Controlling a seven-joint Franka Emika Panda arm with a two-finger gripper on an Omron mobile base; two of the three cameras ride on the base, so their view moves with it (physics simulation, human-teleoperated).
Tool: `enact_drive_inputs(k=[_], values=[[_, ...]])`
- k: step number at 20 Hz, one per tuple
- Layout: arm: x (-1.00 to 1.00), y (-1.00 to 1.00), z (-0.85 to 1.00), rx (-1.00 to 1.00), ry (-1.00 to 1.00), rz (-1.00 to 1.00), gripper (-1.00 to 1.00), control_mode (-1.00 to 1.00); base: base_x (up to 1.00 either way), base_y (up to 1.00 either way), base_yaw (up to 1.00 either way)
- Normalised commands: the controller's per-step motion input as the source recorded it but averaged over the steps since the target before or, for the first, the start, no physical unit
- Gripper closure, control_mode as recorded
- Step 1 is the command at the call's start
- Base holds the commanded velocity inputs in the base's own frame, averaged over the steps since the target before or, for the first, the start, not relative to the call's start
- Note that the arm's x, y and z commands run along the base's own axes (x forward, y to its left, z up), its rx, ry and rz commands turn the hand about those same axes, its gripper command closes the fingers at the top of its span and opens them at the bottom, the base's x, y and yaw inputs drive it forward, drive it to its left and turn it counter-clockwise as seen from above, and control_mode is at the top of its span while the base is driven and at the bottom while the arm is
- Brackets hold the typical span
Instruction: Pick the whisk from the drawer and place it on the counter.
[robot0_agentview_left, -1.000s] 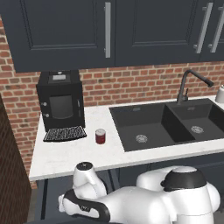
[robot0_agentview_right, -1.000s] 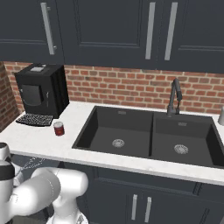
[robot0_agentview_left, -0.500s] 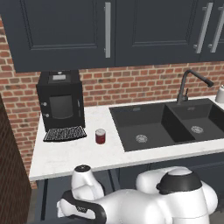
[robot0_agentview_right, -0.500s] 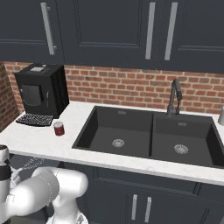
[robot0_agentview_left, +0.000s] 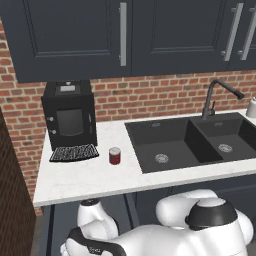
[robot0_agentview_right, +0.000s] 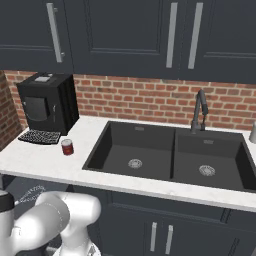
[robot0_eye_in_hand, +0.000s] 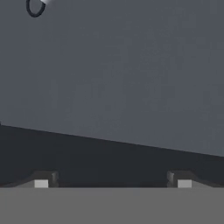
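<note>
Two spread fingertips (robot0_eye_in_hand: 41, 183) of the empty gripper (robot0_eye_in_hand: 112, 183) are pulling the drawer (robot0_eye_in_hand: 131, 65) further open, with the whisk (robot0_eye_in_hand: 43, 2) in it.

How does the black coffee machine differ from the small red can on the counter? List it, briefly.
Size: the coffee machine is far taller and wider than the can.
Shape: the coffee machine is boxy, the can a short cylinder.
Colour: the coffee machine is black, the can dark red with a pale top.
Both stand upright on the white counter, left of the sink.
</note>
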Motion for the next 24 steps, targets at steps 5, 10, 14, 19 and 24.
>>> enact_drive_inputs(k=[5,10,14,19,24], values=[[-0.65,0.07,0.0,0.0,0.11,0.0,-1.0,-1.0,0.0,0.0,0.0],[-0.59,0.06,-0.01,0.0,0.1,0.0,-1.0,-1.0,0.0,0.0,0.0],[-0.63,0.05,-0.01,0.0,0.09,0.0,-1.0,-1.0,0.0,0.0,0.0],[-0.61,0.07,0.0,0.0,0.03,0.0,-1.0,-1.0,0.0,0.0,0.0],[-0.14,0.02,0.0,0.0,0.01,0.01,-1.0,-1.0,0.0,0.0,0.0]])
